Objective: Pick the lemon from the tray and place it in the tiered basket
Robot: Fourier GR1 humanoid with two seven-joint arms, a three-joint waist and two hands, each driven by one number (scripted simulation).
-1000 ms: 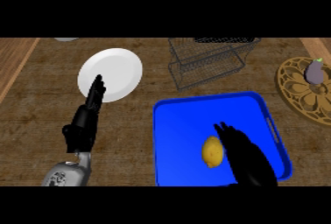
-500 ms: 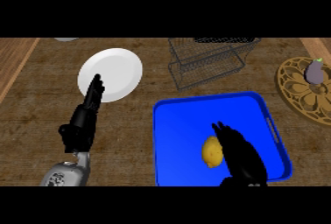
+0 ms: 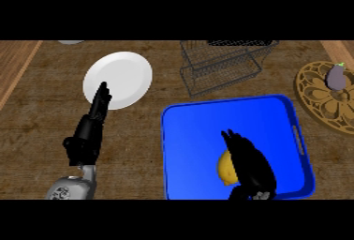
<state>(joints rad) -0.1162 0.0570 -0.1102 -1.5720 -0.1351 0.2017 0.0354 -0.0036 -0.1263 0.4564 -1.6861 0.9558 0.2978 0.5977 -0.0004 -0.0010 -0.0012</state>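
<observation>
A yellow lemon (image 3: 227,168) lies in the blue tray (image 3: 207,122) near its front. My right hand (image 3: 247,161) hangs over the tray with fingers straight, right against the lemon's right side and covering part of it. The dark wire tiered basket (image 3: 221,65) stands at the back of the counter, beyond the tray. My left hand (image 3: 90,126) rests open at the left, fingers pointing up over the edge of a white plate.
A white plate (image 3: 119,78) lies at the back left. A round wooden trivet (image 3: 325,101) with a purple eggplant (image 3: 336,76) on it sits at the right edge. Wooden counter borders run along both sides.
My right hand has slid left and slightly down onto the lemon's right side, now covering part of it. The left hand has barely moved.
</observation>
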